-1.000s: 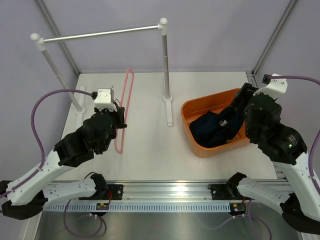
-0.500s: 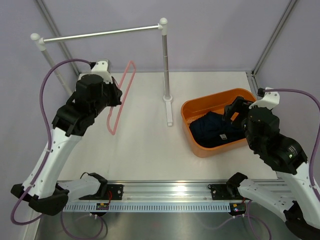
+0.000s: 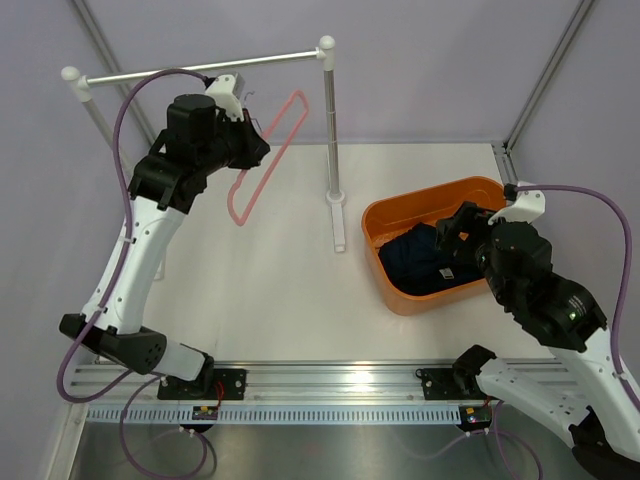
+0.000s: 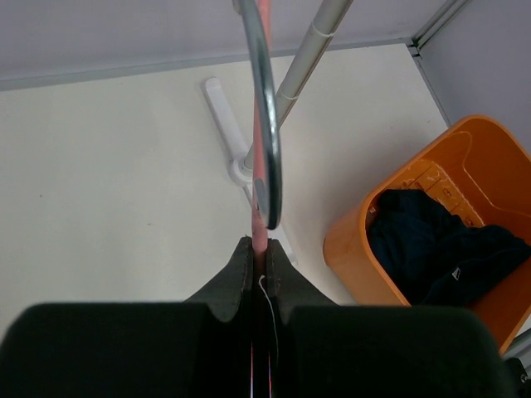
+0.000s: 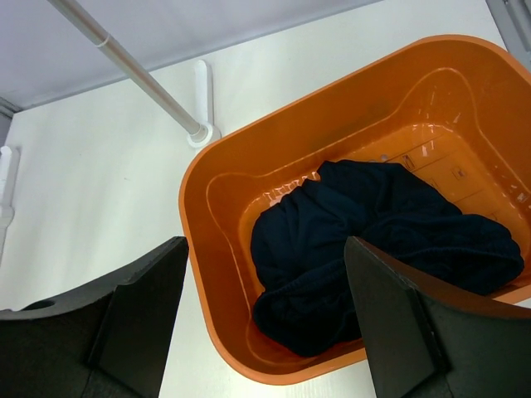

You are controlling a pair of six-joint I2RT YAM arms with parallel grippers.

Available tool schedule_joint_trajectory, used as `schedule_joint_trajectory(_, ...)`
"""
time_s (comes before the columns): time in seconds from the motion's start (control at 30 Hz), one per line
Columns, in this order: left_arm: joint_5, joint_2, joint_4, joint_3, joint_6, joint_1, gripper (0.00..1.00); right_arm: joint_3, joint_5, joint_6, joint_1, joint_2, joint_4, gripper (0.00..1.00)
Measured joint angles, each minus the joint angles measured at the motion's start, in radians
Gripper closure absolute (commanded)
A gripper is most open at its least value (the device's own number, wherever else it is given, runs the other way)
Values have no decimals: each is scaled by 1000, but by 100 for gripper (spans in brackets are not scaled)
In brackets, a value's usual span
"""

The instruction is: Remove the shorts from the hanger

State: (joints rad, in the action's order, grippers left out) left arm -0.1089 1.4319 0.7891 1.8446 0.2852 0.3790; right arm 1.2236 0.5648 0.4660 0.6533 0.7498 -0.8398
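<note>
Left side: your left gripper (image 4: 259, 267) is up near the rail (image 3: 200, 68), fingers clenched on the hanger (image 4: 259, 214), which hangs tilted in the air, silver hook uppermost. Mid-table: rack post (image 3: 331, 120). Right side: orange tub (image 3: 386, 212) holds the shorts (image 3: 425, 258), crumpled in a heap on its floor. Your right gripper (image 3: 462, 222) hovers over the tub, jaws spread, gripping nothing

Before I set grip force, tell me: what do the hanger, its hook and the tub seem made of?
The hanger looks like thin matte pink plastic, possibly coated wire. Its hook looks metal: silver, mirror-shiny. The tub is moulded plastic: glossy orange.
</note>
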Motion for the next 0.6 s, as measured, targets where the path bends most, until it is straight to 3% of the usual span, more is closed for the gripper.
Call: schedule_joint_trajectory(0.6,84,77,-146,51,-33,-18,100,-47,-46,-16,0,-10,67,15)
